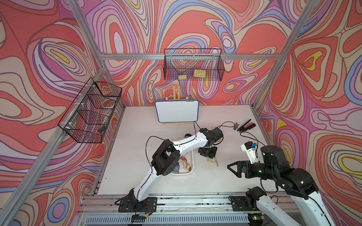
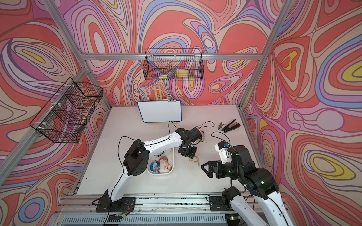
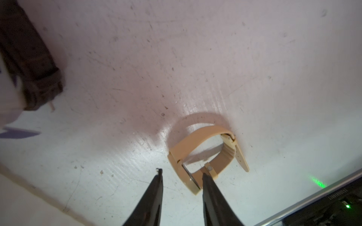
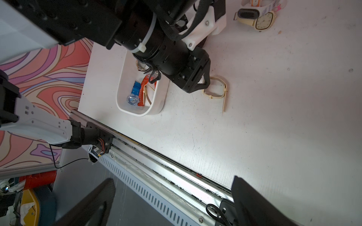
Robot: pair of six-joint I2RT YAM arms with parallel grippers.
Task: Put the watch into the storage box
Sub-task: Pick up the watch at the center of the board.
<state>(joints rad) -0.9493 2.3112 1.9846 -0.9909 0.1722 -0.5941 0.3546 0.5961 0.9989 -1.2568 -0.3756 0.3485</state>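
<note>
White plastic storage box [image 4: 159, 109] sits just beside the left pincer [image 3: 182, 172], holding a blue watch [image 4: 133, 95], an orange watch [image 4: 144, 84] and a tan strap [image 4: 146, 96]; the arm [image 4: 166, 54] hides its far end. That pincer's jaws stand partly spread astride the beige watch [image 3: 195, 140] on the table [image 3: 176, 58], one finger [image 3: 210, 187] touching it. Right pincer [image 4: 173, 178] gapes wide, empty, well apart. Bare tabletop opens ahead of the left pincer.

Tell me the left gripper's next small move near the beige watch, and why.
Probably close the jaws fully. The left gripper straddles the case of the beige watch, which lies on the table beside the storage box, with a gap showing at one finger, so lifting now would likely leave it behind.
</note>
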